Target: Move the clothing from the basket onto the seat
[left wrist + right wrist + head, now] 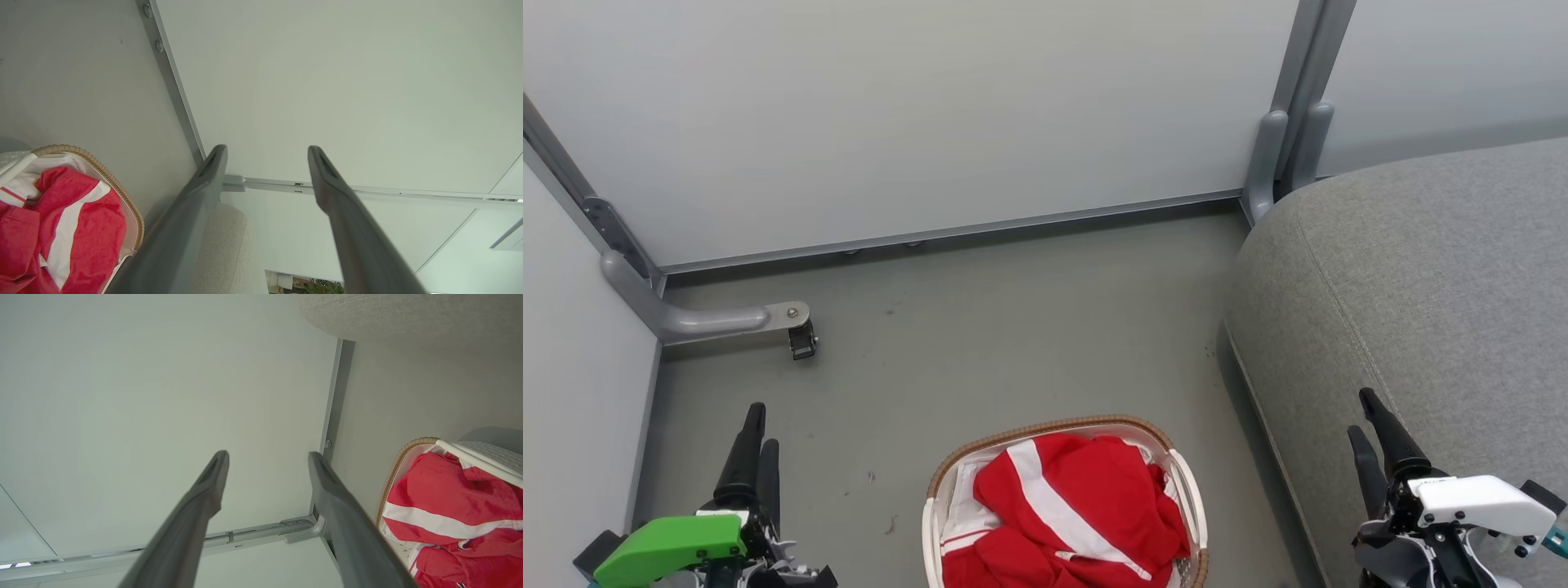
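pale grey partition panels (931, 106) close off the far side and the left, meeting the dull grey floor (1013, 327) along a metal rail. the seat (1421, 286), a big grey woven cushion with a rounded edge and a stitched seam, takes up the right side, and nothing lies on the part that shows. the basket (1045, 429) stands on the floor at the bottom middle, near the seat's edge but apart from it, cut off by the lower border. the clothing (1086, 498) is heaped inside it, red with a broad white stripe on top, reaching about as high as the brown rim; a white liner cloth (968, 510) shows along the basket's left inner side. the left gripper (762, 429) hangs over the floor to the basket's left, its fingers apart with nothing between them. the right gripper (1359, 412) sits in front of the seat's edge, to the basket's right, likewise spread and empty. a small black caster (802, 340) sits under a grey bracket by the left panel.
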